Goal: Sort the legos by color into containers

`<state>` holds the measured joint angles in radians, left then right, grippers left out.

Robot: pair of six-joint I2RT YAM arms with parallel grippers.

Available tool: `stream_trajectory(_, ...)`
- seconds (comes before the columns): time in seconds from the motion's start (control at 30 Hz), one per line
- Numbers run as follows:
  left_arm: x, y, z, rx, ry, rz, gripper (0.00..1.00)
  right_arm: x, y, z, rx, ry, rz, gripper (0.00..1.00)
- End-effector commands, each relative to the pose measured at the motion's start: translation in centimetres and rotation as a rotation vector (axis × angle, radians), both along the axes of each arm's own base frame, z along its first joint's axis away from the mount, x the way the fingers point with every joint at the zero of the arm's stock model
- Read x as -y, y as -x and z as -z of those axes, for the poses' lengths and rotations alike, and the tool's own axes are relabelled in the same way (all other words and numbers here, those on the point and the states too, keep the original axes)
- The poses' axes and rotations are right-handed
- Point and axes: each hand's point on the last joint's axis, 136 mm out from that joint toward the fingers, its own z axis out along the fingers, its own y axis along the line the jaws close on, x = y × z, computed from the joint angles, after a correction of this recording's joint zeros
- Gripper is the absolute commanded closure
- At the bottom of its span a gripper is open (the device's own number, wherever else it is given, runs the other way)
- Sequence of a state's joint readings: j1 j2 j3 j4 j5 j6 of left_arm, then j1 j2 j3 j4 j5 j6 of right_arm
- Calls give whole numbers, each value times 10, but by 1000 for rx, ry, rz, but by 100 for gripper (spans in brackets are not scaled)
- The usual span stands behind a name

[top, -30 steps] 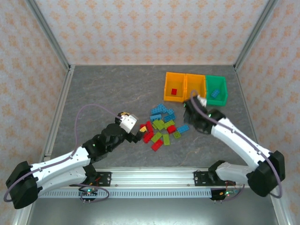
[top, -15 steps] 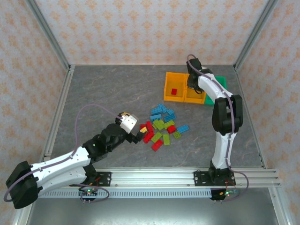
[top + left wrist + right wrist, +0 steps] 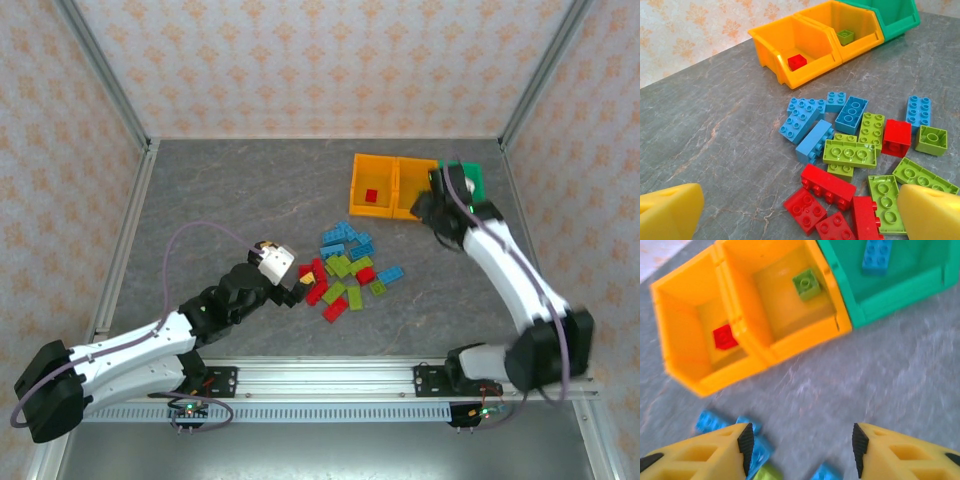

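Observation:
The legos (image 3: pixel 345 272) lie in a loose pile of red, light blue and lime green bricks mid-table. My left gripper (image 3: pixel 303 283) hovers open at the pile's left edge, with red bricks (image 3: pixel 840 192) below its spread fingertips (image 3: pixel 670 212). The containers stand in a row at the back. The left orange bin (image 3: pixel 685 325) holds a red brick (image 3: pixel 725 336). In the middle orange bin (image 3: pixel 790 335) lies a green brick (image 3: pixel 807 284). A blue brick (image 3: pixel 877 255) sits in the green bin (image 3: pixel 900 285). My right gripper (image 3: pixel 801 447) hangs open and empty just in front of the bins.
The metal frame rail (image 3: pixel 330 375) runs along the near edge. Patterned walls close in the back and both sides. Bare grey tabletop (image 3: pixel 230 200) stretches left of the bins and the pile.
My right gripper reached over the middle orange bin, opened, and has drawn back toward the near side with nothing in it. The left arm has barely moved.

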<state>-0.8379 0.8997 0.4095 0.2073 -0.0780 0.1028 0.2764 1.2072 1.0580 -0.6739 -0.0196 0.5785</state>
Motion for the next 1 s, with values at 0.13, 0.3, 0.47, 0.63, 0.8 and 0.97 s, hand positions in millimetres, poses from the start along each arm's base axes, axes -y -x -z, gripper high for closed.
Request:
stream_trajectory(0.13, 4, -1, -12, 25, 30, 15, 0, -36, 80, 74, -251, -155, 81, 38)
stream_trajectory(0.3, 7, -4, -3, 7, 3, 12, 0, -69, 69, 102, -329, -168, 26, 34)
stream_trajectory(0.47, 2, -8, 0, 8, -34, -15, 0, -78, 48, 129, -403, -88, 11, 32)
stream_trajectory(0.63, -2, -7, -4, 26, -31, -25, 0, -82, 47, 161, -475, -68, 26, 34)
stream_trajectory(0.8, -4, -8, -4, 28, -35, -33, 0, -65, 63, 179, -499, -36, 101, 51)
stream_trajectory(0.97, -3, -7, -4, 27, -29, -30, 0, -37, 69, 164, -445, 23, 154, 69)
